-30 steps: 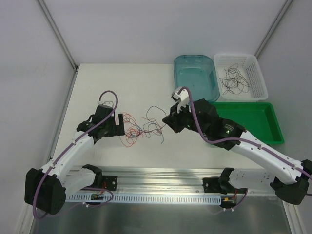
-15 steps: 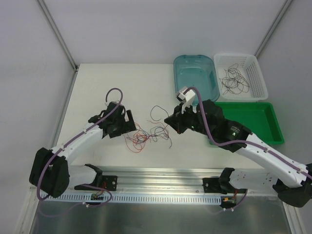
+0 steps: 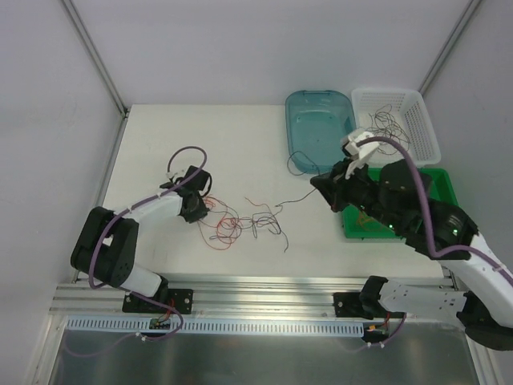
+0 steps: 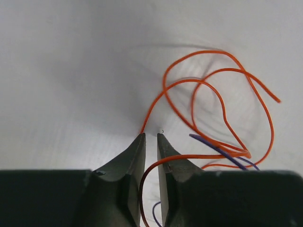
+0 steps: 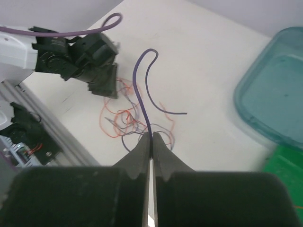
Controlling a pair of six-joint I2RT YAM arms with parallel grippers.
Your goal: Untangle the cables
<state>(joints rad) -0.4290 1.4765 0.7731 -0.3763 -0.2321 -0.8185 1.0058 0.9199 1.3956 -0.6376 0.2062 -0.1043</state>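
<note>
The right gripper [image 5: 151,137] is clenched on a purple strand [image 5: 142,80], whose free end curls up past the fingertips. In the overhead view it hangs over the table [image 3: 200,136] at about 3 o'clock from the tangle. The left gripper [image 4: 151,136] is down at the tangle's 9 o'clock edge, its jaws a sliver apart with an orange strand [image 4: 239,153] running into the gap. I cannot tell whether it is pinched. The cables [image 3: 236,223] lie mostly as one loose bunch of orange-red, black and purple loops at about 7 o'clock of the table's middle. I judge the work to be partly done: several dark strands already lie in the white basket [image 3: 421,120] at 2 o'clock, one strand is in hand, and the bunch itself has yet to be teased apart. The teal bin [image 3: 321,128] beside the basket looks empty, and the green tray [image 3: 433,196] sits just below it at 3 o'clock. The tabletop is plain off-white. Pale walls enclose it, and an aluminium rail [image 3: 264,289] runs along the near edge at 6 o'clock.
</note>
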